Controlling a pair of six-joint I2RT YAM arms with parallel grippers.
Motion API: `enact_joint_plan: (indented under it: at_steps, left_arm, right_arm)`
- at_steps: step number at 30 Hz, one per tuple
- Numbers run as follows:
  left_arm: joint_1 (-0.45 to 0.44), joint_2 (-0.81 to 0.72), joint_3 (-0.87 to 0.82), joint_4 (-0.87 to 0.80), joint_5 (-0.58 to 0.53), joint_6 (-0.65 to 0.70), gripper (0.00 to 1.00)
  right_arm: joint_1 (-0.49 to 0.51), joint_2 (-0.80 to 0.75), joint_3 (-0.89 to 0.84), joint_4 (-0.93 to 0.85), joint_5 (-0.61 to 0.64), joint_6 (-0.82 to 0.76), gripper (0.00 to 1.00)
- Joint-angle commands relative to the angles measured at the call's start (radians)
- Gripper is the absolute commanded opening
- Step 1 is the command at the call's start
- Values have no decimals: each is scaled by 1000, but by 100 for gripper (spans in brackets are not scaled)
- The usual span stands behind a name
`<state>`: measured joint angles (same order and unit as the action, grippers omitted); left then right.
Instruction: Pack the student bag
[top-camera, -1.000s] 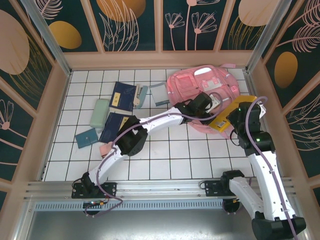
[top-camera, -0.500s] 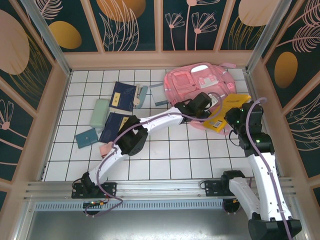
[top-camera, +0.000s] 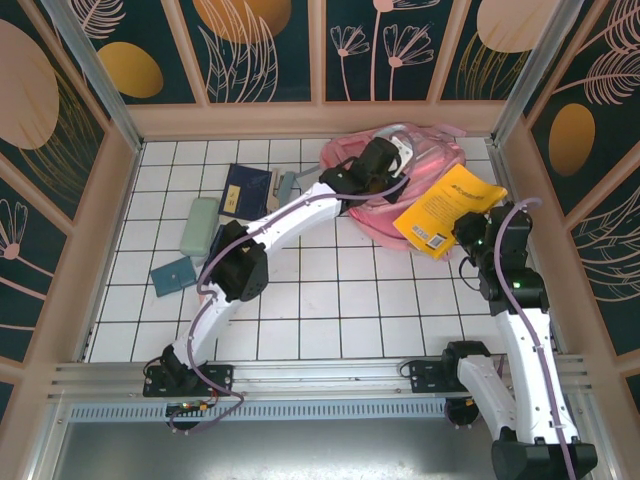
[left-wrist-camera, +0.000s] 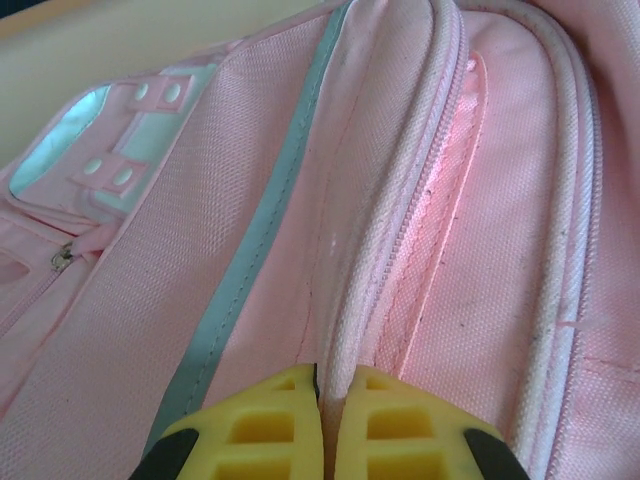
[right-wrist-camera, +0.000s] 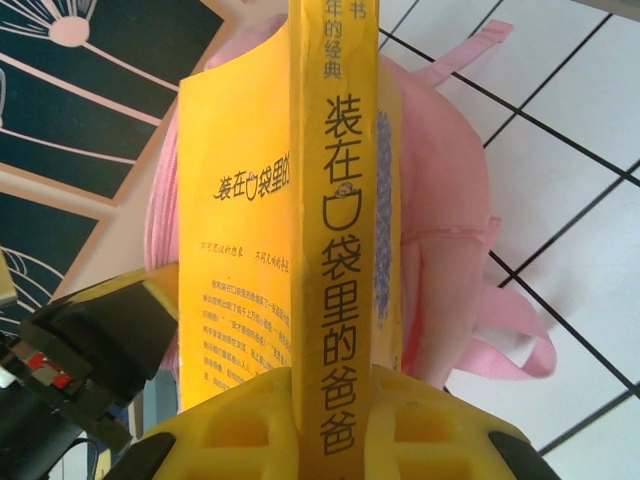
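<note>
L gripper (left-wrist-camera: 330, 378) moved to bag (top-camera: 437, 140) far rim, shut pinching zip seam; bag bunched up. R gripper (top-camera: 470, 236) held book (top-camera: 450, 208).

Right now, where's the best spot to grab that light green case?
I'd take the light green case across its narrow middle, coming straight down from above. It lies flat on the table, long and slim with rounded ends, so its two long sides probably give a hand the shortest, steadiest pinch.
</note>
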<state>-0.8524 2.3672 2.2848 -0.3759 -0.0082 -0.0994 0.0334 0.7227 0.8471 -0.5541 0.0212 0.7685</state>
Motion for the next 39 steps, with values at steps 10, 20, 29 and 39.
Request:
enact_joint_plan:
  at_steps: [10,20,29,39]
  left_arm:
    - [65,-93,86,75,92,-134,0]
    - [87,-84,94,84,93,-170,0]
    - [87,-89,91,112,185,-215,0]
    - [87,-111,99,117,222,-233,0]
  right_arm:
    - [-35,10,-75,322,-91,71,0]
    - [-85,-63,-102,151,-49,35,0]
    - [-86,-9,-214,614,-206,136,0]
    - [-71,261,-337,1232,-239,306,0]
